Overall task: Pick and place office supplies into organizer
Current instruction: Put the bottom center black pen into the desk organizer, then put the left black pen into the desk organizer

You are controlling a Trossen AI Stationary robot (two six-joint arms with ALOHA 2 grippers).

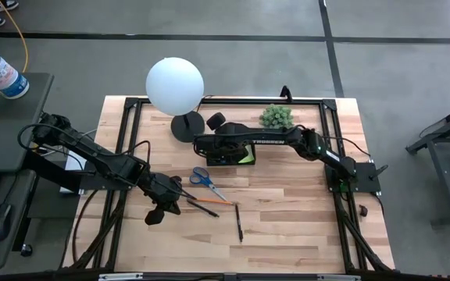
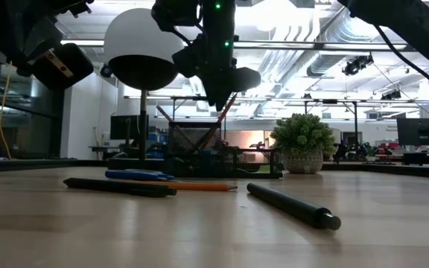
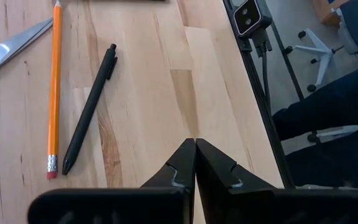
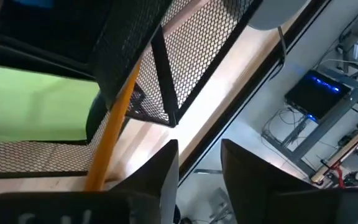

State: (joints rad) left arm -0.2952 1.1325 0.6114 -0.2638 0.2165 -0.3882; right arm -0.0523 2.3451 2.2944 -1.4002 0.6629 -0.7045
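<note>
The right pincer (image 1: pixel 209 144) hangs over the black organizer (image 1: pixel 237 154), which sits near the back of the wooden counter (image 1: pixel 287 226), just beside the round black lamp base (image 1: pixel 186 127). Its two fingers (image 4: pixel 160 177) are apart, with a gap between them. An orange pencil (image 4: pixel 114 124) leans tilted against the mesh wall of the organizer (image 4: pixel 191 56), beside one finger. I cannot tell if the finger touches it. A lime-green sticky-note pad (image 4: pixel 39 102) lies flat inside the organizer.

The left pincer (image 1: pixel 156 211) hovers over the front left part of the counter. Its fingers (image 3: pixel 185 168) are pressed tight together and hold nothing.

More supplies lie on the counter in front of the organizer. The blue-handled scissors (image 1: pixel 204 179) lie nearest to it. Another orange pencil (image 1: pixel 209 200) and a black pen (image 1: pixel 202 208) lie side by side just in front of the scissors. A second black pen (image 1: pixel 239 222) lies a little apart, closer to the front edge.

A white lamp globe (image 1: pixel 175 85) rises above the base, and a small green plant (image 1: pixel 276 116) stands at the back of the counter.
</note>
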